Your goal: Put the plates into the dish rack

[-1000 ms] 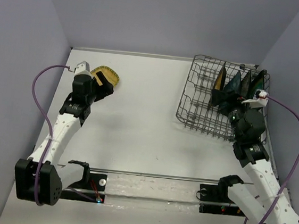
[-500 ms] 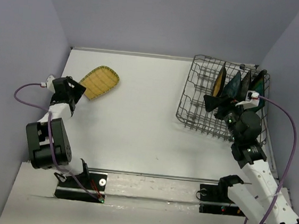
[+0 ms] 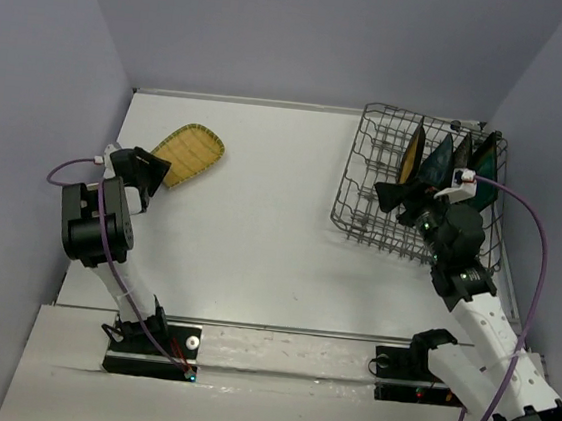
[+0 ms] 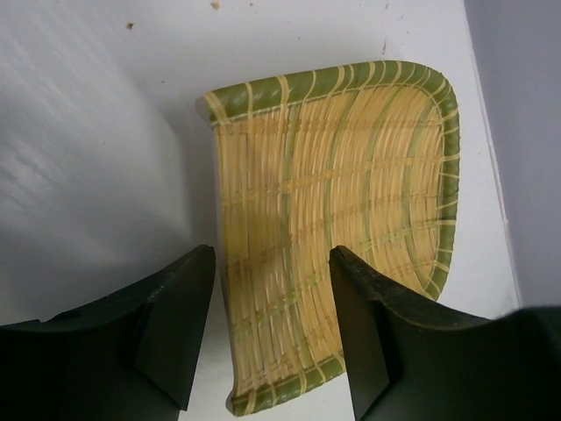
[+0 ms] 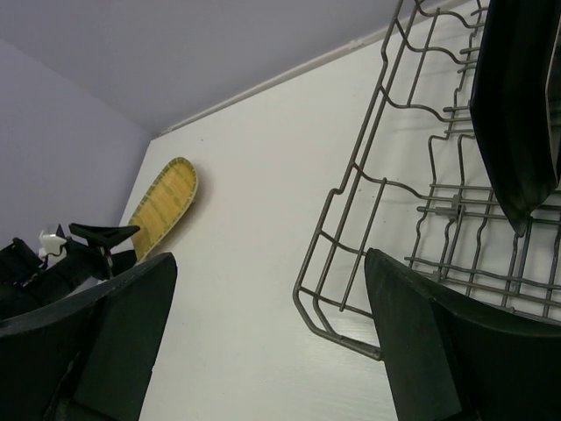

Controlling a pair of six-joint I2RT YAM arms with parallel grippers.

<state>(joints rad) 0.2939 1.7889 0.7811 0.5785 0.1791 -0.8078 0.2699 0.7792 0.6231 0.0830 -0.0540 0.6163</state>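
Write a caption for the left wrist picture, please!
Open left gripper poised just above the yellow plate, which lies flat on the table.

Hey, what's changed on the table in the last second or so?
The left arm drew back from over the yellow plate and folded up; the left hand now sits open at the plate's edge, gripping nothing. The right hand slid slightly left over the dish rack, open. The yellow plate and the four racked plates stayed put.
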